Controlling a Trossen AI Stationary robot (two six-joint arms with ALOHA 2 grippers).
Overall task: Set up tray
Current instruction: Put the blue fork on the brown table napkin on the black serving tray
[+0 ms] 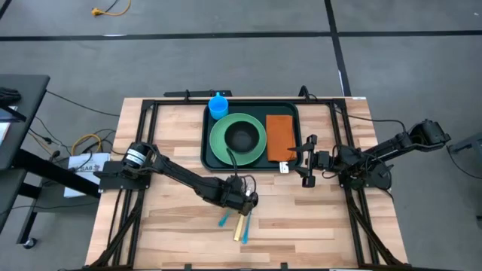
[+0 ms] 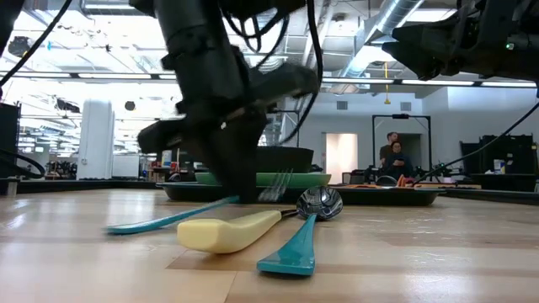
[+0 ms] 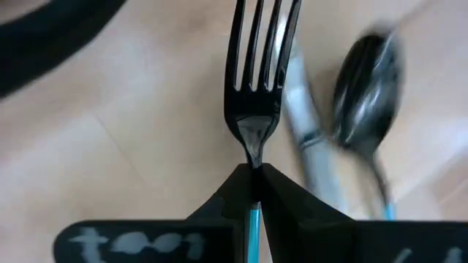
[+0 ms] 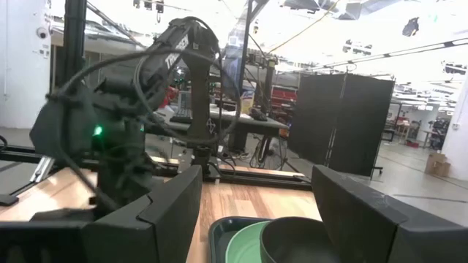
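Observation:
The dark green tray [image 1: 256, 108] sits at the table's far middle, holding a light-green plate [image 1: 226, 143] with a dark bowl [image 1: 241, 138], a blue cup [image 1: 218, 105] and an orange pad [image 1: 280, 138]. My left gripper [image 1: 245, 199] is near the table's middle, on the near side of the tray, shut on a teal-handled fork [image 3: 256, 66]. A yellow-handled knife [image 2: 227, 231] and a teal-handled spoon [image 2: 303, 244] lie flat on the wood beside it. My right gripper [image 1: 307, 162] hangs open at the tray's right near corner, touching nothing. My left gripper pinches the fork between its two fingers at the neck [image 3: 254, 157], where the dark metal meets the teal handle. The fingers come from above, across the fork. The tines [image 2: 278, 185] are raised off the wood and the handle [image 2: 168, 219] slants down toward the table.
Bare wood stretches left, right and near of the cutlery. A black frame rail [image 1: 188, 94] runs along the table's far edge behind the tray. In the right wrist view the left arm [image 4: 131, 109] stands beyond the plate [image 4: 245, 245]. People stand far off in the room.

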